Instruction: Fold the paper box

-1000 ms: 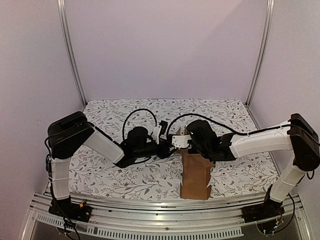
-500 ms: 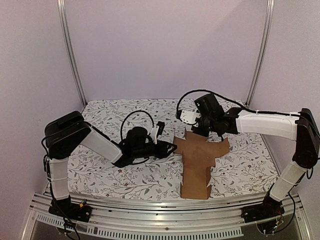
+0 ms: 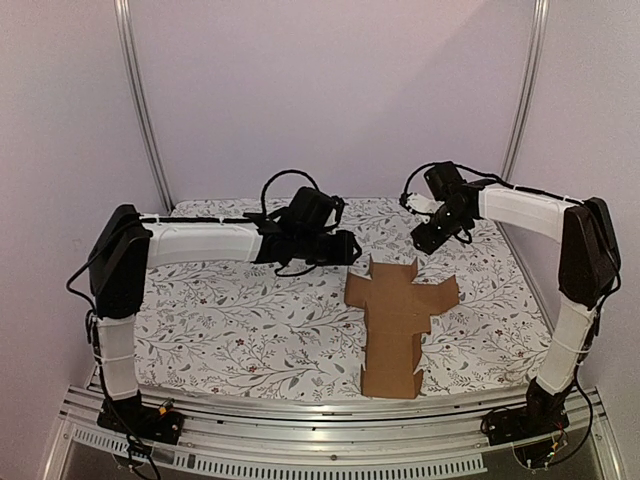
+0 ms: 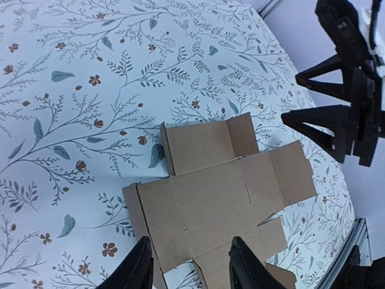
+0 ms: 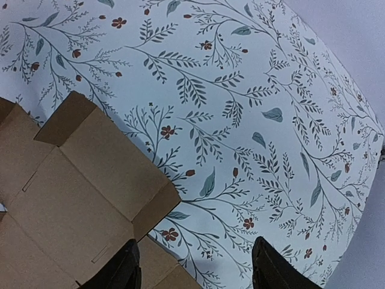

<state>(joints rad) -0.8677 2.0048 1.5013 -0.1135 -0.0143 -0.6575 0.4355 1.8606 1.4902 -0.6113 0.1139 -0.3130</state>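
The paper box point(image 3: 400, 318) lies flat on the flowered cloth right of centre, a brown cross-shaped sheet with its flaps spread out. My left gripper point(image 3: 347, 248) hovers just behind its far left corner, open and empty. In the left wrist view the sheet point(image 4: 222, 192) fills the space below my left gripper point(image 4: 191, 248). My right gripper point(image 3: 425, 240) hangs open over the cloth behind the sheet's far right arm, holding nothing. The right wrist view shows the sheet's corner point(image 5: 66, 198) at lower left, beside my right gripper point(image 5: 195, 248). The right gripper point(image 4: 295, 99) also shows in the left wrist view.
The flowered cloth point(image 3: 240, 320) covers the table. Pale walls close in the back and both sides, with metal posts point(image 3: 140, 110) at the far corners. An aluminium rail point(image 3: 320, 440) runs along the near edge, where the sheet's long arm ends.
The right gripper opened, let go of the raised sheet and drew back to the far right. The sheet fell flat. The left arm lifted and swung toward the back.
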